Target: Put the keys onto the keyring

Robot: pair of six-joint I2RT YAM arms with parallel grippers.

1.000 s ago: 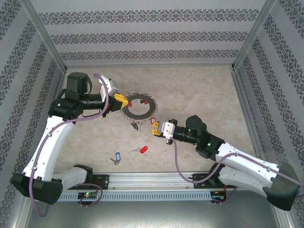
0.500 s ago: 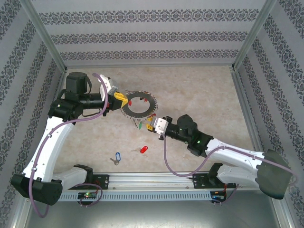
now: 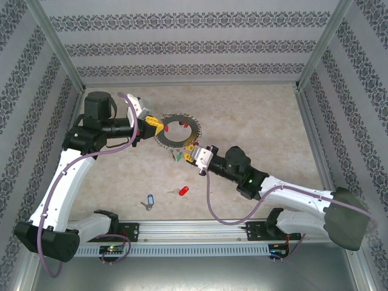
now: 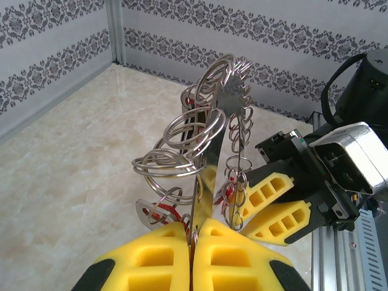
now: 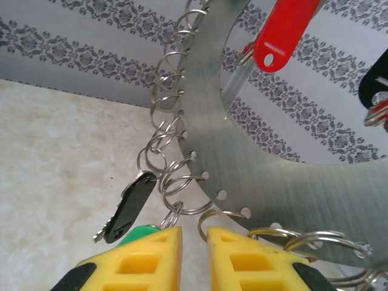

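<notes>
The keyring (image 3: 177,133), a grey metal disc fringed with split rings, is held on edge above the table. My left gripper (image 3: 154,127) is shut on its rim; in the left wrist view the gripper (image 4: 194,229) pinches the plate (image 4: 221,121). My right gripper (image 3: 193,153) is at the ring's lower edge. In the right wrist view the right gripper (image 5: 194,233) has its jaws a narrow gap apart, with a split ring (image 5: 227,221) looping into the gap under the disc (image 5: 273,151). Two keys lie on the table, one red-tagged (image 3: 183,191) and one blue-tagged (image 3: 149,200).
Tags hang from the ring: red (image 5: 282,30), black (image 5: 130,206) and green (image 5: 142,231) by my right gripper's left finger. Patterned walls and metal posts (image 3: 60,54) enclose the table. A rail (image 3: 200,233) runs along the near edge.
My right gripper has moved a little to the left and towards the far wall, close to the ring's lower edge. The left gripper and the ring have barely shifted. Both loose keys lie where they were.
</notes>
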